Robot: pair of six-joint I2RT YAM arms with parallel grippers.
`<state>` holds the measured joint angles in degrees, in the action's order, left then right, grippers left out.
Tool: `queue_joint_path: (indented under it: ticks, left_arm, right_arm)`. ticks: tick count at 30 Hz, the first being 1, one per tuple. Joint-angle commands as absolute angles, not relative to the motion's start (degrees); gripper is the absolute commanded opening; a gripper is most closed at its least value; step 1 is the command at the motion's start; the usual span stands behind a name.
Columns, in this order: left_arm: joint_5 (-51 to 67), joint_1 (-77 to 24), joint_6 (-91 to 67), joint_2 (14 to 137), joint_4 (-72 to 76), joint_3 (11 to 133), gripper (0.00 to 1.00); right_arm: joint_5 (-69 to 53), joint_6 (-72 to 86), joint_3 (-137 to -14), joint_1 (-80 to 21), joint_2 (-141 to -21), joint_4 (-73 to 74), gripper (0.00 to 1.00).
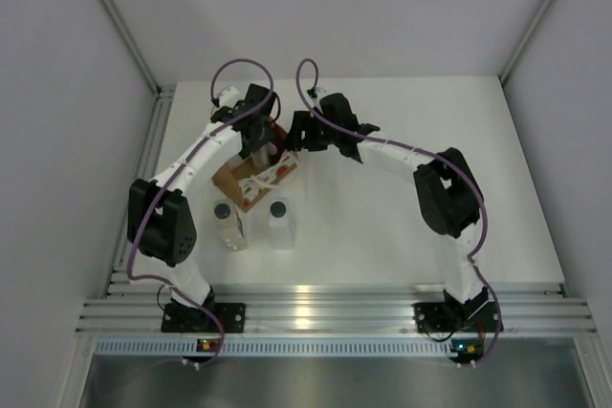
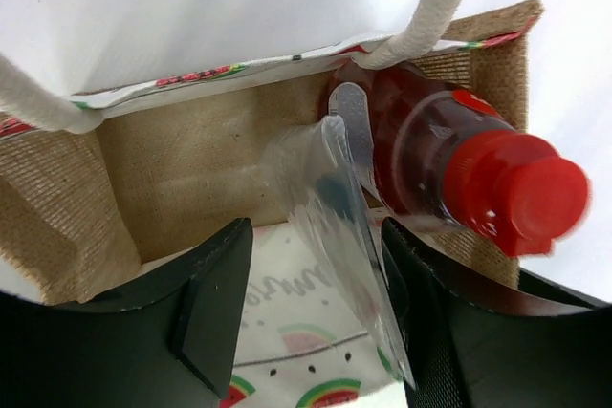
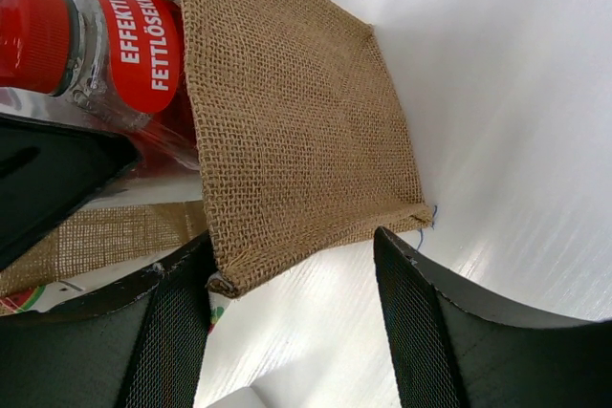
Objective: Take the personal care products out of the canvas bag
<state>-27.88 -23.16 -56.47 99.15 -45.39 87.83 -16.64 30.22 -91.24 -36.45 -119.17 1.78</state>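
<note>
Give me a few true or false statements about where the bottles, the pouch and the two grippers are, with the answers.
1. The clear bottle and the white bottle are on the table, outside the canvas bag. True.
2. The red bottle is out on the table. False: it is inside the bag.
3. The silvery pouch sits between the fingers of the open left gripper. True.
4. The right gripper is shut on a rope handle. False: it is open, straddling the bag's burlap wall.
</note>
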Motion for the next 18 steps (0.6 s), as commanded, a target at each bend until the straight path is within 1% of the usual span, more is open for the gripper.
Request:
queue_joint_path:
  ticks: [1, 4, 5, 7, 9, 10, 11, 14, 16, 17, 18]
  left_arm:
    - [-28.2, -22.6, -57.3, 101.4, -44.9, 87.6, 0.61]
    - [-28.5, -22.5, -57.0, 103.0, -45.0, 88.0, 0.6]
    - [-28.5, -22.5, -57.0, 103.5, -44.9, 88.0, 0.57]
    - [-28.6, -22.4, -57.0, 103.8, -44.9, 88.0, 0.5]
    - [-28.9, -22.4, -57.0, 104.1, -44.9, 88.0, 0.39]
    - [-29.0, -22.2, -56.9, 104.1, -44.9, 88.1, 0.36]
    - [-29.1, -22.2, -56.6, 103.9, -44.9, 88.2, 0.28]
    - [-29.7, -22.1, -56.4, 103.1, -44.9, 88.2, 0.22]
    - [-30.6, -22.1, -56.2, 102.8, -44.9, 88.3, 0.21]
    - [-30.9, -22.1, -55.4, 102.7, -44.8, 88.8, 0.15]
    - [-31.1, -22.1, -54.9, 102.7, -44.9, 89.0, 0.12]
  right_arm:
    - [-17.6, 29.8, -91.9, -35.9, -116.2, 0.7, 0.63]
    - [-17.5, 29.6, -91.8, -35.9, -116.0, 0.6, 0.63]
    - [-17.4, 29.5, -91.8, -35.9, -116.0, 0.7, 0.63]
    - [-17.4, 29.5, -91.8, -35.9, -115.9, 0.7, 0.63]
    - [-17.4, 29.4, -91.7, -35.9, -115.9, 0.7, 0.63]
    - [-17.5, 29.4, -91.8, -35.9, -116.0, 0.7, 0.63]
    - [-17.4, 29.4, -91.8, -36.0, -116.0, 0.7, 0.63]
    - [-17.5, 29.4, -91.9, -35.9, -116.2, 0.7, 0.63]
    - [-17.6, 29.4, -91.9, -35.9, -116.3, 0.7, 0.63]
    - [-17.6, 29.4, -91.9, -36.0, -116.3, 0.7, 0.63]
    - [-17.7, 29.5, -92.0, -35.9, -116.4, 0.7, 0.63]
